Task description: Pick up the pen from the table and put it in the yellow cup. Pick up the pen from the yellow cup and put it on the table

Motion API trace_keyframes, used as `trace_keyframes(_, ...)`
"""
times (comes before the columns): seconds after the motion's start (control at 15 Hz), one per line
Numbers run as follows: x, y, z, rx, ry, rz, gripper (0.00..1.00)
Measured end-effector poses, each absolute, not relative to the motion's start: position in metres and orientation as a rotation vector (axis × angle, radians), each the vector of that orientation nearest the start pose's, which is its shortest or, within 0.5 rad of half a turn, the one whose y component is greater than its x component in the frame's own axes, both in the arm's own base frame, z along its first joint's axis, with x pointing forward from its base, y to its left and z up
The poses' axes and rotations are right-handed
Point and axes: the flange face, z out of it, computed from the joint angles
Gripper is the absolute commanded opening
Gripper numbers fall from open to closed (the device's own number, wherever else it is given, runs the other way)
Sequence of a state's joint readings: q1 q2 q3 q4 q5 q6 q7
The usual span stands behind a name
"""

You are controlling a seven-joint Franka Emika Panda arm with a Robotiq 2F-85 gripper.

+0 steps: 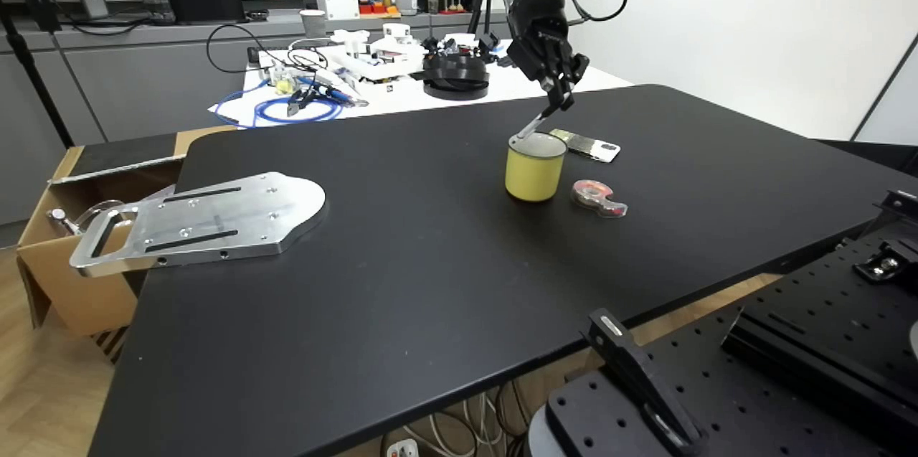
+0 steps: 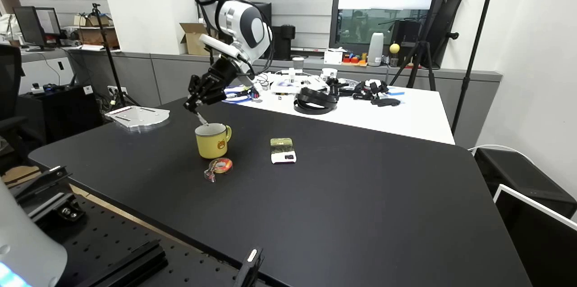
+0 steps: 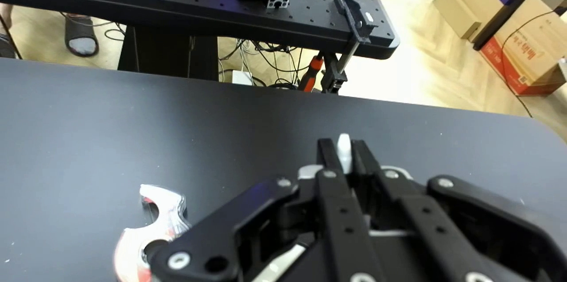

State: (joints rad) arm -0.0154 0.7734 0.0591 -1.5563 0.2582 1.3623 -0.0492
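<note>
Yellow cup [image 1: 532,177] stood upright on the black table [image 1: 387,299]; the pen [image 1: 531,126] was at its mouth, gripped rather than lying loose. From where I stood, the gripper [image 3: 343,148] had its fingers [image 3: 327,156] drawn narrow onto the pen, one on each side, with a pale tip poking out between them in the wrist view. Long axis: slanted, not plumb, running from the fingers down toward the cup, which in both exterior views lay below the fingers and a little to one side. The pen's lower end met the line of the rim; whether it dipped inside or merely hung over the lip, I could not tell. Judgement: insertion and withdrawal both fitted the task sentence; either way, travel seemed to call for following the pen's own slant, since a sideways push would likely catch the rim and tip the cup.
</note>
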Motion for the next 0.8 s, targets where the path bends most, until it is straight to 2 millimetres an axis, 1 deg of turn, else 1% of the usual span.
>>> trace_keyframes(0.27,0.580,0.066,0.197,-2.536,-0.065,1.310,0.03)
trace_keyframes(0.4,0.580,0.076,0.203,-2.563,-0.097,1.298,0.03)
trace_keyframes(0.47,0.580,0.082,0.203,-2.592,-0.121,1.286,0.03)
trace_keyframes(0.6,0.580,0.097,0.194,-2.683,-0.180,1.234,0.03)
trace_keyframes(0.8,0.578,0.126,0.167,-2.832,-0.300,1.089,0.03)
